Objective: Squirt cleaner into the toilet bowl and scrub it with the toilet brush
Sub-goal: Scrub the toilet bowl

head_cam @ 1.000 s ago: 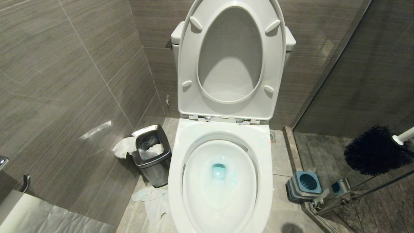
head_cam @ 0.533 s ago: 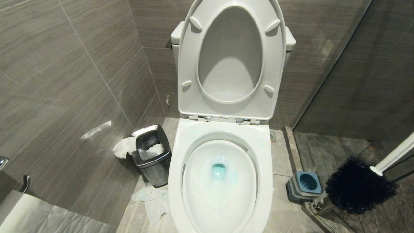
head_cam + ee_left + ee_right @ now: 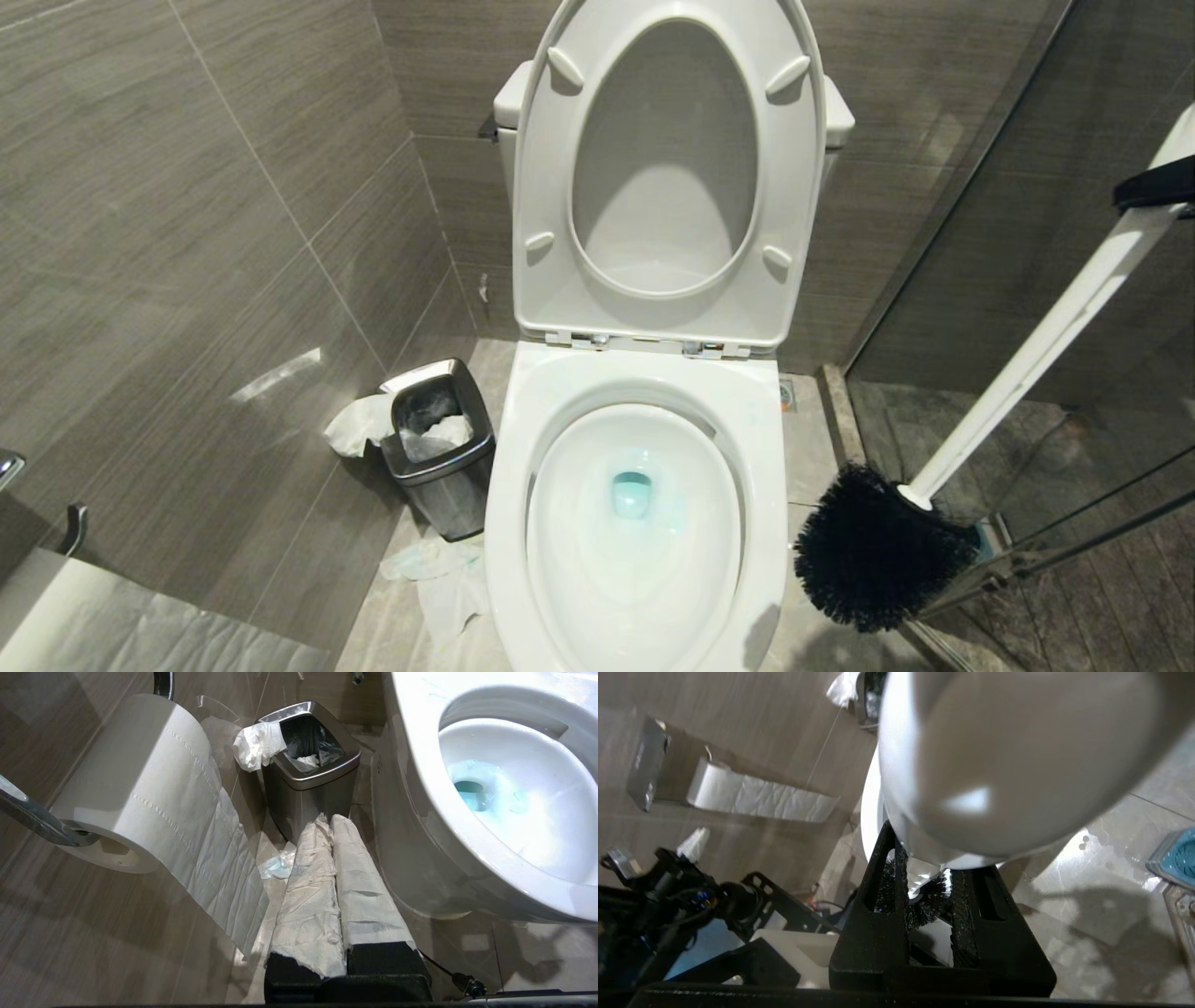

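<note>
The white toilet bowl point(image 3: 509, 485) stands open, seat and lid raised, with teal-blue cleaner point(image 3: 633, 495) tinting the water at its drain. The toilet brush point(image 3: 1046, 345) slants down from the upper right. Its black bristle head point(image 3: 878, 551) hangs just off the bowl's right rim, above the floor. My right gripper point(image 3: 1158, 184) is shut on the upper handle. In the right wrist view the rounded handle tip point(image 3: 1017, 756) fills the frame above the right gripper point(image 3: 924, 858). My left gripper point(image 3: 329, 821), paper-wrapped, stays shut and empty beside the bowl point(image 3: 420, 765).
A steel waste bin point(image 3: 439, 448) with tissue stands left of the toilet, and crumpled paper point(image 3: 439, 569) lies on the floor. The blue brush holder point(image 3: 1176, 858) sits on the floor at the right. A glass partition point(image 3: 1027, 187) closes the right side. A toilet roll point(image 3: 135, 788) hangs on the left wall.
The brush head has swung from the far right down and leftward to the bowl's right side. The handle now stands steeper, and the right gripper has come into the head view.
</note>
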Robot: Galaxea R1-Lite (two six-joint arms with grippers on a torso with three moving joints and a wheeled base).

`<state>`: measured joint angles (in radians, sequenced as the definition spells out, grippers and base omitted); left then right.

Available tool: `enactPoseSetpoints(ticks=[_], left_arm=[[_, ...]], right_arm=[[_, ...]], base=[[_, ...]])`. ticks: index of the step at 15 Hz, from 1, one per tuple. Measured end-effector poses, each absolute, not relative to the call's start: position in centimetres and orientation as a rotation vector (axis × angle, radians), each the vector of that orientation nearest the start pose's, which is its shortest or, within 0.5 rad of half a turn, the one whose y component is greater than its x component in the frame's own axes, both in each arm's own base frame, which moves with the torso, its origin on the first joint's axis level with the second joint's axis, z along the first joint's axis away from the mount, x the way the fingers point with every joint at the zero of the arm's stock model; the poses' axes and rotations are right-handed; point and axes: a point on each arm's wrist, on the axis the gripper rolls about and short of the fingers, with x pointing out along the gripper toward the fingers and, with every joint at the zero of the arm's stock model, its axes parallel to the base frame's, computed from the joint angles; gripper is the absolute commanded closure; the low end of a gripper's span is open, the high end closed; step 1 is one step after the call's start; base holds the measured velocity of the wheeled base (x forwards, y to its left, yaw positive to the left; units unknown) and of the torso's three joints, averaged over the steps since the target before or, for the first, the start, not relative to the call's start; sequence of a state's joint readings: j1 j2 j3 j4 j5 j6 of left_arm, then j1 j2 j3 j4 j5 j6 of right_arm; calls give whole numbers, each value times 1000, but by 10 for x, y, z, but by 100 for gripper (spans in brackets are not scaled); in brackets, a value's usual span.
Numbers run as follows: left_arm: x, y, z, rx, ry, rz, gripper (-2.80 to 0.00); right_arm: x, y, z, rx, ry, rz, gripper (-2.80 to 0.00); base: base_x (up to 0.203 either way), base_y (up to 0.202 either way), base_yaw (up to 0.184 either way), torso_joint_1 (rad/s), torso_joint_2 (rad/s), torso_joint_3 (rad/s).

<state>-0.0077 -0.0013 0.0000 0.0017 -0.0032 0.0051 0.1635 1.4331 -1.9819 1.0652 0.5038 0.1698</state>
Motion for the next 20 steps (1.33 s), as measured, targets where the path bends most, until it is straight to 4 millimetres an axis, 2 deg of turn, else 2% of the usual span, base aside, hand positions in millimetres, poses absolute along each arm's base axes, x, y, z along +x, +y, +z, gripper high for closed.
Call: enactPoseSetpoints(ticks=[5,9,14,20], left_arm=[[-23,0,75,6,0,-11,0],[-23,0,75,6,0,-11,0],[-23,0,75,6,0,-11,0],[-23,0,75,3,0,-11,0]], right_arm=[[180,96,391,103,598,654,0],[202,143,378,-9,554,549,0],[224,175,368,-64,468,425,0],[239,208,354,-80,433,404,0]], base=[[0,0,0,0,0,0],[0,0,0,0,0,0],[0,0,0,0,0,0],[0,0,0,0,0,0]])
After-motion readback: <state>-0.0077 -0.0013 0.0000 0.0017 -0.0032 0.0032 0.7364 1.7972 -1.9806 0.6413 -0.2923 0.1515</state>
